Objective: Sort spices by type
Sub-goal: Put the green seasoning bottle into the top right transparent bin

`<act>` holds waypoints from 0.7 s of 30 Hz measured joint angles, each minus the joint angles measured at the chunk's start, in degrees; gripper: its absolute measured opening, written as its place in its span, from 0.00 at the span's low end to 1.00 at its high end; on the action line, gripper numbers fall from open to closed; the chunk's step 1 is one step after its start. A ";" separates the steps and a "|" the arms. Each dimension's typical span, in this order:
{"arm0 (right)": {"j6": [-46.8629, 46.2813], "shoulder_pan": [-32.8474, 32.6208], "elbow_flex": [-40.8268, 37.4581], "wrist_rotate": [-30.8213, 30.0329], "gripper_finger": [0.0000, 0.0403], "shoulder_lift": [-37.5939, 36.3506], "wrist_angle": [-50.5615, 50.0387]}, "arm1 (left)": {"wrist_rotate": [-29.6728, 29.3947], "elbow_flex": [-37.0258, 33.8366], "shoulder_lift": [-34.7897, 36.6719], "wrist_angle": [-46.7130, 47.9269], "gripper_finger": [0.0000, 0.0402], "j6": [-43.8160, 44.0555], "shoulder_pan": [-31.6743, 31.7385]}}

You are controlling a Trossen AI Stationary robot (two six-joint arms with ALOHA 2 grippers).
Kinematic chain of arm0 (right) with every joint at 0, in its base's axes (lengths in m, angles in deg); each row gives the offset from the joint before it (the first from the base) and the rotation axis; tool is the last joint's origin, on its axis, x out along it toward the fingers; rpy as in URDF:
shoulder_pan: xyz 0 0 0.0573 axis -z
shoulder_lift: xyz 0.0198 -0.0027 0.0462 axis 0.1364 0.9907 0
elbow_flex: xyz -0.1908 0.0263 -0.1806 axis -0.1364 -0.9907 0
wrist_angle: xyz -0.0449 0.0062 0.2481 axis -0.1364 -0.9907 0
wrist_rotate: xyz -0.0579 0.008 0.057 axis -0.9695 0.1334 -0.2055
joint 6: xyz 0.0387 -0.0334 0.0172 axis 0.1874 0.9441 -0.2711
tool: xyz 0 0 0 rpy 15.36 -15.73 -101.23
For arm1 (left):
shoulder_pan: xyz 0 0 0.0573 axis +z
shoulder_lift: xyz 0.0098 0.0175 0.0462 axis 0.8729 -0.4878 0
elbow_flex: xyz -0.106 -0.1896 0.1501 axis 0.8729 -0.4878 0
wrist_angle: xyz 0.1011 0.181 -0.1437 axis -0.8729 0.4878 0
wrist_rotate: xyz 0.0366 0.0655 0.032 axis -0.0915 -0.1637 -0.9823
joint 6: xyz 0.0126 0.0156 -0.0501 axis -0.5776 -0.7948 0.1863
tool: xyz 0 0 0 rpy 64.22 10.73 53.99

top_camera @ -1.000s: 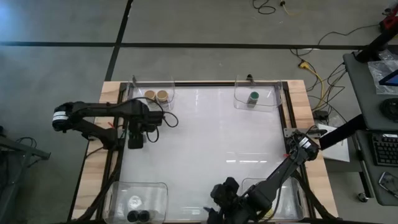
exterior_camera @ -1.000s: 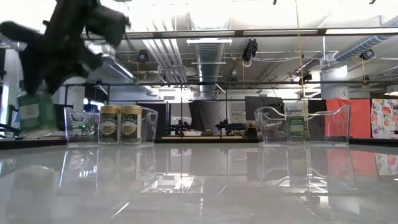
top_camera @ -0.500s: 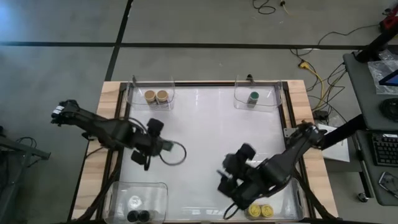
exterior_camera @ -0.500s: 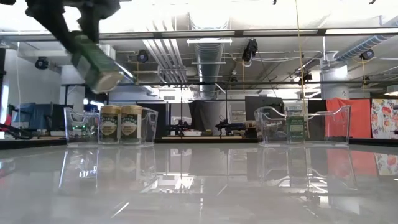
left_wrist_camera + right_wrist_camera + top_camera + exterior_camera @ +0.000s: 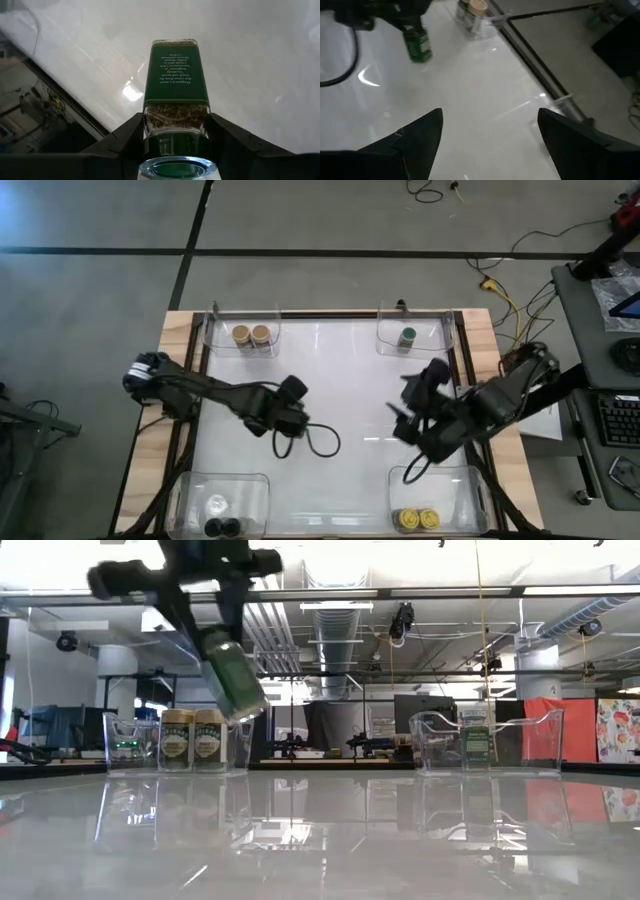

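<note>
The left gripper point(image 5: 287, 423) hangs over the middle of the white counter point(image 5: 340, 370), left of centre in the high view, its fingers point(image 5: 125, 137) closed on a small green-labelled spice jar with a green lid point(image 5: 175, 95). In the low view that jar point(image 5: 232, 680) is up in the air at the upper left of the frame, tilted, clear of the counter.

The right gripper point(image 5: 405, 420) is over the right part of the counter in the high view, its fingers point(image 5: 415, 135) spread wide with nothing between them.

In the high view, four clear plastic rectangular tubs sit at the counter's corners. The upper left tub point(image 5: 245, 330) holds two tan-lidded spice jars point(image 5: 251, 335) side by side. The upper right tub point(image 5: 410, 332) holds one green-lidded spice jar point(image 5: 407, 336). The lower right tub point(image 5: 440, 492) holds two yellow-lidded spice jars point(image 5: 417, 520) touching each other. The lower left tub point(image 5: 225, 498) holds two black-lidded spice jars point(image 5: 223, 527) at the frame's bottom edge.
</note>
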 joint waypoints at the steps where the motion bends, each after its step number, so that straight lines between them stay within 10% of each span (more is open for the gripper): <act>1: 0.58 0.29 -1.50 0.02 0.78 -1.65 -0.06 | 0.00 0.62 -0.99 0.05 0.44 -1.42 0.39; 21: 13.73 4.28 -12.95 -4.62 0.80 -15.05 9.09 | 1.56 1.71 -12.94 1.93 0.44 -6.65 0.81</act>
